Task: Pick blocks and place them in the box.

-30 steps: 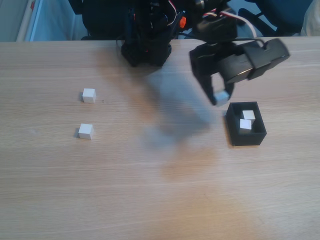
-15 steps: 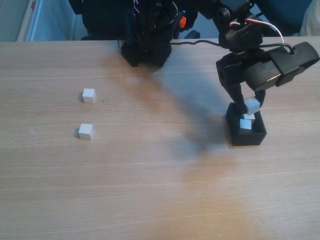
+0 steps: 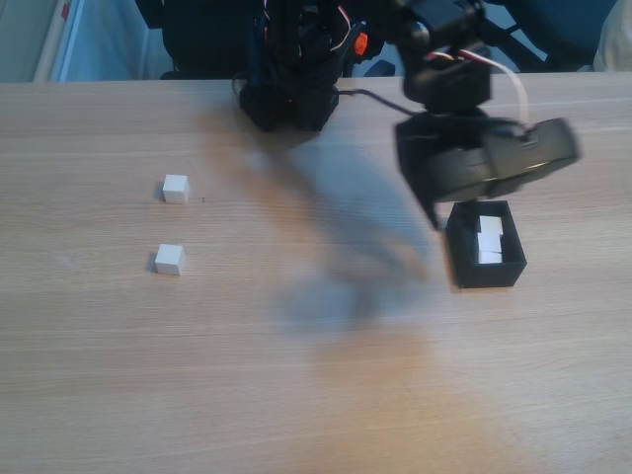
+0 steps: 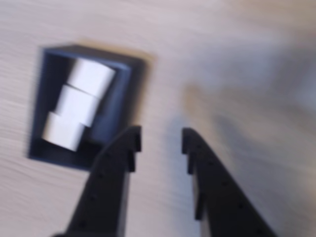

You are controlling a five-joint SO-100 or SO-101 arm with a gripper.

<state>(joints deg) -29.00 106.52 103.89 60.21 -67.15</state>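
The black box stands on the right of the wooden table in the fixed view. White blocks lie inside it. The wrist view shows three blocks stacked in a row inside the box. Two more blocks rest on the table at the left, one farther back and one nearer. My gripper hovers just left of the box, blurred by motion. In the wrist view the gripper is open over bare wood beside the box, with nothing between its fingers.
The arm's black base sits at the back centre of the table, with cables around it. A dark chair stands beyond the far edge. The arm's shadow lies on the wood.
The block held over the box half a second ago now lies inside it. The gripper has let go and swung left, away from the box.
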